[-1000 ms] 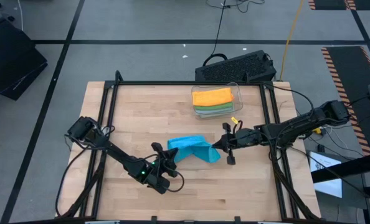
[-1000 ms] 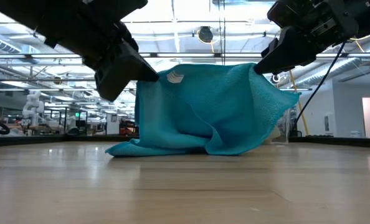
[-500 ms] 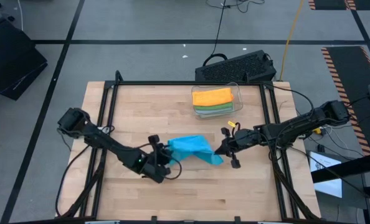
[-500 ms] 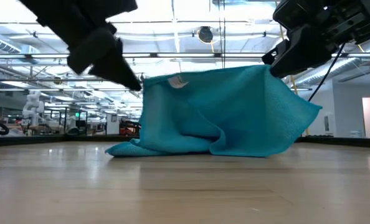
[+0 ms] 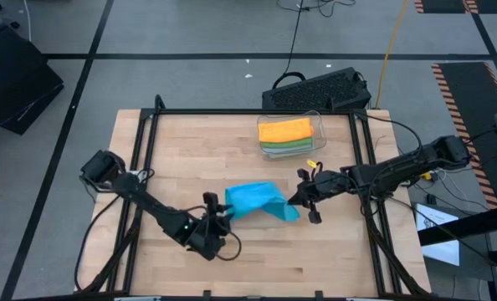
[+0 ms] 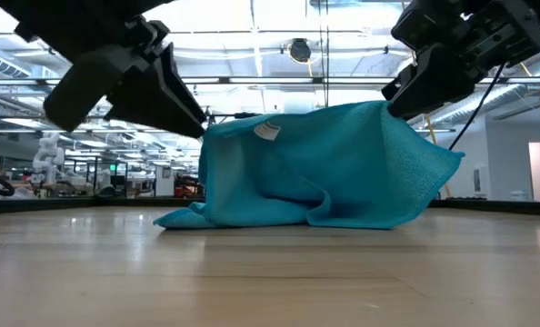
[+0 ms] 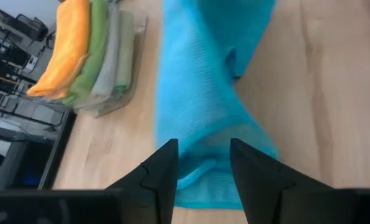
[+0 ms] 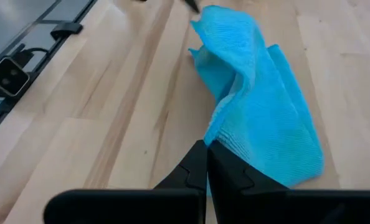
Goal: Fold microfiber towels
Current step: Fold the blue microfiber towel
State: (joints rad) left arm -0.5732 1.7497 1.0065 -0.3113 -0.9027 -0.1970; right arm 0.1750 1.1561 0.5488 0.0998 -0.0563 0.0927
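Blue towel (image 5: 259,201) bunched mid-table on wooden table (image 5: 190,150), draped in loose tent shape, lower edges resting on wood, upper part lifted off surface. Right corner pinched by right gripper (image 5: 294,199), fingers pressed together on cloth edge; seen clearly in right wrist view, where blue towel (image 8: 260,118) runs straight out from closed fingertips (image 8: 205,163) and sags onto table. In low view right gripper (image 6: 405,98) holding top right corner of blue towel (image 6: 315,168) above table, cloth hanging down from that point. Small white tag (image 6: 267,131) near top left of cloth. Left gripper (image 5: 217,219) just beside left end of towel, near front of table, fingers spread apart; in left wrist view left gripper (image 7: 202,163) with gap between both fingers (image 7: 163,169), blue towel (image 7: 203,93) lying ahead and partly showing between them, not clamped. In low view left gripper (image 6: 193,113) tip right at upper left edge of cloth, touching or not cannot tell. Clear plastic bin (image 5: 318,132) at far side of table, right of centre, well apart from blue towel. Inside bin, stack of folded towels: orange towel (image 5: 284,130) on top, green towel (image 5: 286,145) under it, grey layer at bottom barely showing. Same stack in left wrist view: orange towel (image 7: 63,46), green towel (image 7: 93,53), pale grey towel (image 7: 119,59) side by side. Black case with handle on floor beyond far table edge.
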